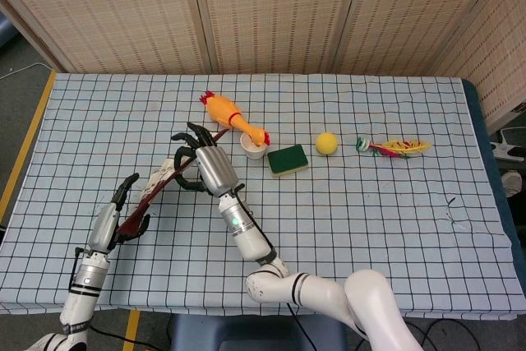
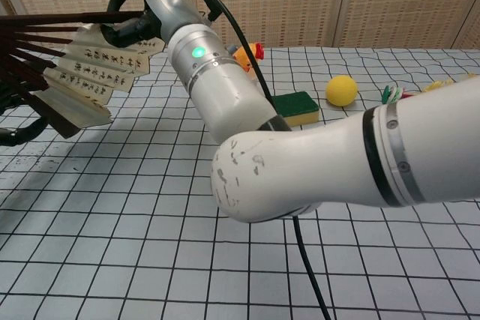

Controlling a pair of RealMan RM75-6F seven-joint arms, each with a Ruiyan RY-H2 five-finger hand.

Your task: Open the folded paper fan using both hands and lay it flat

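We see 1 container, a small white cup (image 1: 254,149) just beside the rubber chicken (image 1: 231,114) and the green sponge (image 1: 288,159); what it holds we cannot tell. Our right hand (image 1: 200,162) reaches in from below, fingers curled around the dark ribs of the paper fan (image 2: 88,74) — which is partly spread and held off the checked tablecloth (image 1: 370,228). Our left hand (image 1: 123,209) sits at the fan's lower end, touching the pivot, though we cannot tell whether it grips.
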